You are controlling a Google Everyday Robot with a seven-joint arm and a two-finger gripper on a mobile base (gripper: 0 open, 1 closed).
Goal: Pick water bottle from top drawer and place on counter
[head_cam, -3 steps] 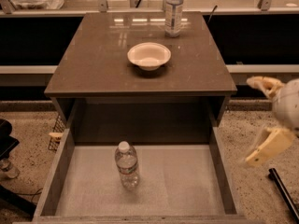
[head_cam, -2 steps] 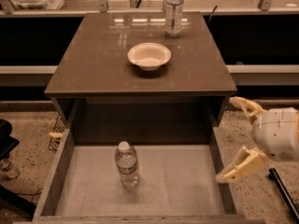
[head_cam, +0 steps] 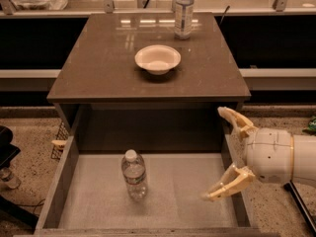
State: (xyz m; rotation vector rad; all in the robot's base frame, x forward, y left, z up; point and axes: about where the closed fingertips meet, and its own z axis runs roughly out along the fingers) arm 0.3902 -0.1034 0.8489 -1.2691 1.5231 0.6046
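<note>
Your gripper (head_cam: pixel 213 153) hangs with its fingers spread wide at the right wall of the top drawer (head_cam: pixel 61 179). To its left the liner lies bare as far as the water bottle (head_cam: pixel 134 174), with nothing between. Ahead of it and higher, the bench (head_cam: pixel 89 78) carries a bowl (head_cam: pixel 158 59) mid-top and a tall bottle (head_cam: pixel 183 11) at the far edge. The bench's corner nearest the gripper is bare.
</note>
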